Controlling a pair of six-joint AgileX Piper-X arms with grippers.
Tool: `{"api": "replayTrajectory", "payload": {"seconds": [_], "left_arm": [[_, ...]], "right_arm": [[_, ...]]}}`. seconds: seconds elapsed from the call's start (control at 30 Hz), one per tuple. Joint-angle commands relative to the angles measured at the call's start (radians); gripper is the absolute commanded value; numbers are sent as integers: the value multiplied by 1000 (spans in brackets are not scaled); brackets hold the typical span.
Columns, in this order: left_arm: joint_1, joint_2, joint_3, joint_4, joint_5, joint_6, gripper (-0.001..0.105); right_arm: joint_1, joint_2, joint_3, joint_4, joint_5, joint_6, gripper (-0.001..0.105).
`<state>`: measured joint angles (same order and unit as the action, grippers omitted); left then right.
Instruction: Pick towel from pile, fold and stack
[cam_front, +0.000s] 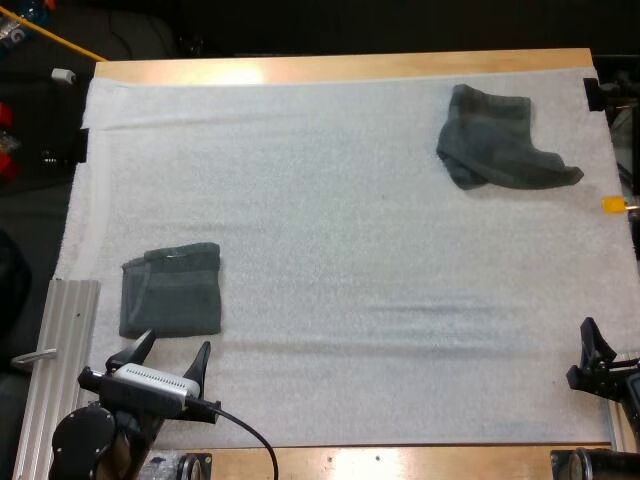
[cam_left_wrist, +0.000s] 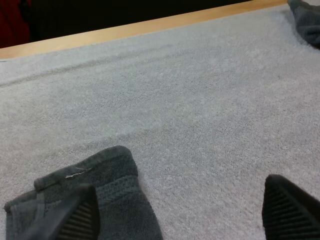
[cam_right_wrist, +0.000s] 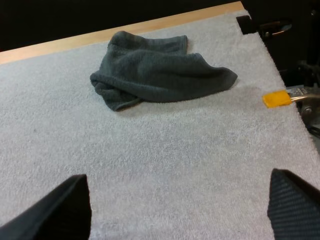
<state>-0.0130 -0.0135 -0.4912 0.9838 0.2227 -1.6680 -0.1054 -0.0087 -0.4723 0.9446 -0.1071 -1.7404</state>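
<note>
My left gripper (cam_front: 175, 346) hangs wide open and empty at the folded towel's (cam_front: 172, 292) near edge. My right gripper (cam_right_wrist: 180, 205), also spread and empty, faces the crumpled towel (cam_front: 495, 140), well apart, near the mat's (cam_front: 330, 230) far right corner.

White mat (cam_front: 330, 300) on wooden table (cam_front: 340, 68) bears folded towel (cam_front: 172, 292) and crumpled towel (cam_front: 495, 140).
</note>
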Motion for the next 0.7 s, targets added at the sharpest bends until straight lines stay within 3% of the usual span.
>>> {"api": "replayTrajectory", "payload": {"seconds": [0.0,0.2,0.43,0.67], "left_arm": [[-2,-136,0,-11,-2,-14,65],[-2,-135,-10,-11,-10,-57,65],[-2,-83,-116,-2,-9,-94,65],[-68,46,-212,-2,80,-112,65]], "right_arm": [[0,-43,-5,-6,1,3,71],[0,-35,-21,19,6,40,71],[0,25,-122,124,4,43,71],[0,133,-279,197,-69,43,71]]}}
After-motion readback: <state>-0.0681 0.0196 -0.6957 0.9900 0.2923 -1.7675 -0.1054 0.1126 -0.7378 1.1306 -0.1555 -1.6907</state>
